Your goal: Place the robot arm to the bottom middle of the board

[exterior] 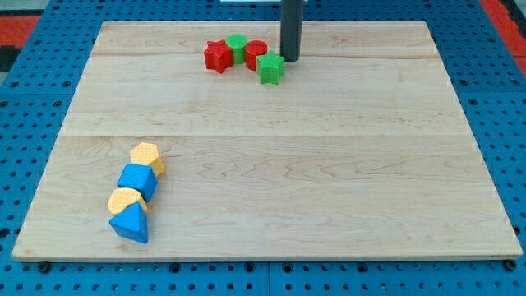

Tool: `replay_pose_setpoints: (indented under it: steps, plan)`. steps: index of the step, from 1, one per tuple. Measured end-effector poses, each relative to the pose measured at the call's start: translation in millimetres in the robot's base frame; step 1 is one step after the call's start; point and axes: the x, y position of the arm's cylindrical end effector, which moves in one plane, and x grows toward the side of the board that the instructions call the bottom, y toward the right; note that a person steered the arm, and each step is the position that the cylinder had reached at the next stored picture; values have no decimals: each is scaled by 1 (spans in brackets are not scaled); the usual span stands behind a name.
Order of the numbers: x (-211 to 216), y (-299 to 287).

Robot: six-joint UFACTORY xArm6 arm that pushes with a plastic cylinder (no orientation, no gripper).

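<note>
My tip (pixel 290 58) rests on the wooden board (pixel 329 164) near the view's top, just right of a cluster of blocks. That cluster holds a red star (pixel 217 56), a green round block (pixel 237 44), a red cylinder (pixel 256 53) and a green star (pixel 269 68). The green star lies just left of and below my tip. At the view's bottom left a line of blocks runs down: a yellow hexagon (pixel 147 156), a blue cube (pixel 136 180), a yellow half-round block (pixel 126 200) and a blue triangle (pixel 131 224).
The board lies on a blue perforated table (pixel 501 99). A red area shows at the view's top corners (pixel 25 20).
</note>
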Motion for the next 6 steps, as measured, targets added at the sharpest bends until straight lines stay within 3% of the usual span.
replay_pose_setpoints:
  steps: [4, 5, 6]
  plan:
    - [9, 17]
    - [35, 19]
    - [102, 20]
